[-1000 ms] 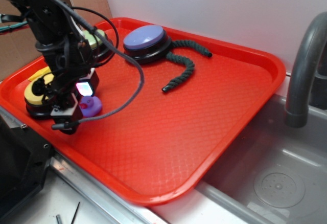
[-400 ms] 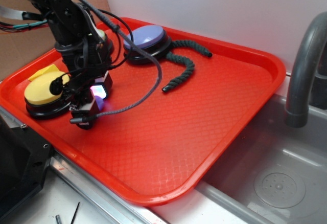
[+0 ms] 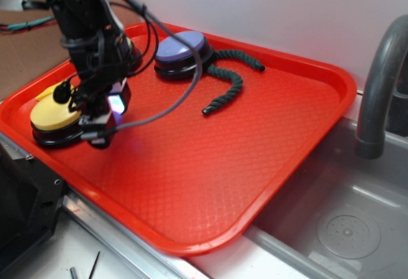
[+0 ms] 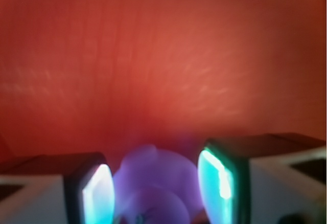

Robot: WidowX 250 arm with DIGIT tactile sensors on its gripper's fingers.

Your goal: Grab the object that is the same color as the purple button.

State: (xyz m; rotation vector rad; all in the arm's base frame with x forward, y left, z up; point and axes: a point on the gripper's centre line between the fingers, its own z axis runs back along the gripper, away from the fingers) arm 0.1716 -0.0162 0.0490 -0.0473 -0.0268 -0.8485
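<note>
No text, label, brand, number or sign can be read in either view. The red tray (image 3: 299, 100), the purple button (image 3: 180, 46) and the yellow button (image 3: 54, 114) show plain surfaces with no print on them. The wrist view is blurred, so any small marking on the glowing pads (image 4: 217, 175) or on the purple duck (image 4: 153, 183) between them may simply be too soft to make out.
</note>
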